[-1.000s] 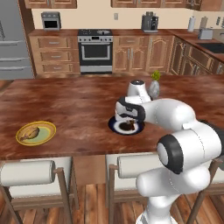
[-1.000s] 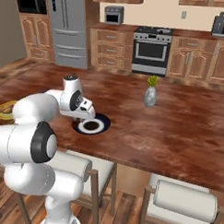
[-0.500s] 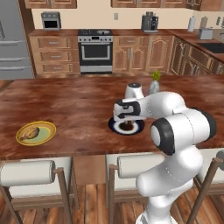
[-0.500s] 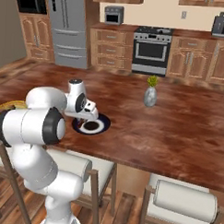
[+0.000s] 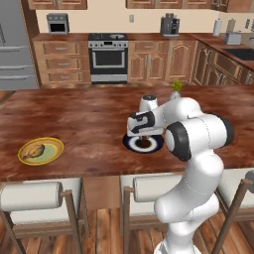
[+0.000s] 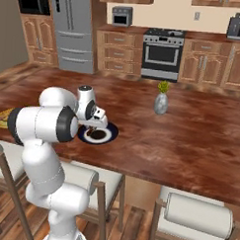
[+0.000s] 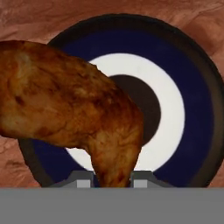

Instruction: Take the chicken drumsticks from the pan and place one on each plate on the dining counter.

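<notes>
- In the hand view the darker reddish-brown drumstick [image 7: 74, 113] covers much of the blue-rimmed plate [image 7: 192, 105]; its left end is cut off by the frame edge, and its narrow end runs down between the two finger tips, whose bases are lost in the bottom of the view.
- The jaws are closed on that narrow end, gripping the drumstick; the plate's dark centre lies within a white ring behind it.
- In the left base view the gripper [image 5: 144, 140] hangs over the blue-rimmed plate [image 5: 157, 145], and the hand hides most of the drumstick, so only a dark spot shows under it.
- In the right base view the arm's elbow hides the plate's left rim [image 6: 109, 136]; whether the drumstick touches the plate I cannot tell.
- The paler drumstick [image 5: 34, 150] lies on the yellow-rimmed plate [image 5: 53, 154], well to the left on the bench [image 5: 89, 114], near its front edge.
- The blue-rimmed plate also sits near the front edge, above the stools [image 5: 31, 196].
- A small vase [image 6: 161, 103] stands well apart, further back and to the right; broad bare wood lies between.
</notes>
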{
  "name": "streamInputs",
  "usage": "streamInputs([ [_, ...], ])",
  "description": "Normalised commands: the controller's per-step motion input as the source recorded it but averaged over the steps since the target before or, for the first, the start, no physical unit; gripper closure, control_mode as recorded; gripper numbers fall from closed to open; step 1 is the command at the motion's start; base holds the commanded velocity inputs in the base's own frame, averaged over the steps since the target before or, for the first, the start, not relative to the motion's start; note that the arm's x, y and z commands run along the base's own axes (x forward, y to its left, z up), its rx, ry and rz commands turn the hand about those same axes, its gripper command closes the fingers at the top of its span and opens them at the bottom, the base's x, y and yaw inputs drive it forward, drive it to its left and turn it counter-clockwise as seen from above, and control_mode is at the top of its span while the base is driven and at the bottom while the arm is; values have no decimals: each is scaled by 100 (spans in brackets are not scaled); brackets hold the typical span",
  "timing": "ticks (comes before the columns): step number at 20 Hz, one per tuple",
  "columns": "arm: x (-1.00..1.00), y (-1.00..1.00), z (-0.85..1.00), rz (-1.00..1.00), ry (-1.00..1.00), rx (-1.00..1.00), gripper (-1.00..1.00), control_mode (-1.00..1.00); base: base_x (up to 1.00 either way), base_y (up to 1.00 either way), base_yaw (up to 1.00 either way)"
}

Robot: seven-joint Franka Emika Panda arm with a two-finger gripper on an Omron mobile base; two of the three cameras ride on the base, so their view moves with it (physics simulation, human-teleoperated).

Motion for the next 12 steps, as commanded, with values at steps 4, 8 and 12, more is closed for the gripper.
streamInputs([
  [4,29,0,-27,0,0,0,100,-100,0,0,0],
  [8,22,0,-28,0,0,0,100,-100,0,0,0],
  [12,18,0,-25,0,0,0,100,-100,0,0,0],
])
